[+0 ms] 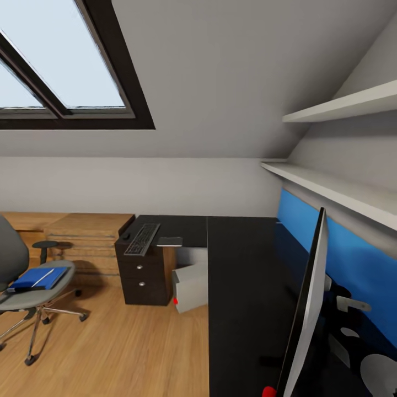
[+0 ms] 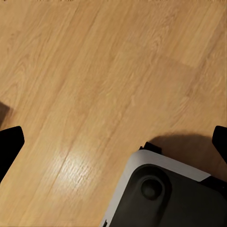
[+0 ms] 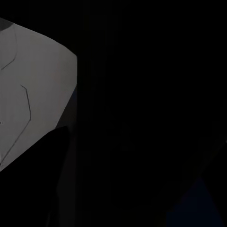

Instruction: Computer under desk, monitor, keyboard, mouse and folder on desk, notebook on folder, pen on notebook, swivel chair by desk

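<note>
1. The biggest risk was the monitor [image 1: 306, 309], which stood edge-on at the near right of the desk [image 1: 242, 286], very close to the robot's head camera. Any turn of the trunk or swing of an arm could have clipped the thin screen and toppled it off its stand.
2. The folder [image 1: 38, 277] lay on the seat of the swivel chair [image 1: 22, 286] at the far left, well apart from the desk, with the white pen [image 1: 43, 277] resting across it. Lifting the folder carelessly would likely have rolled the pen off onto the wood floor [image 1: 127, 347]. The chair's casters could also have let it roll away under a push.
3. The keyboard [image 1: 142, 239] and the small mouse [image 1: 126, 236] just beside it sat on the far-left wing of the desk, with the notebook [image 1: 170, 241] near them. They were far from the monitor, so several long carries remained, each a chance to drop something.
4. The computer [image 1: 192, 286] leaned tilted under the desk beside the drawers [image 1: 142, 275]; a base bump could have tipped it.
5. The left wrist view looked down at the floor and the robot's base [image 2: 165, 194], so the left arm probably hung low. The left gripper [image 2: 113, 142] had its dark fingertips [image 2: 10, 142] wide apart and held nothing.
6. The right wrist view was almost black, with only a grey panel [image 3: 33, 90] showing; I could not tell the right gripper's state.
</note>
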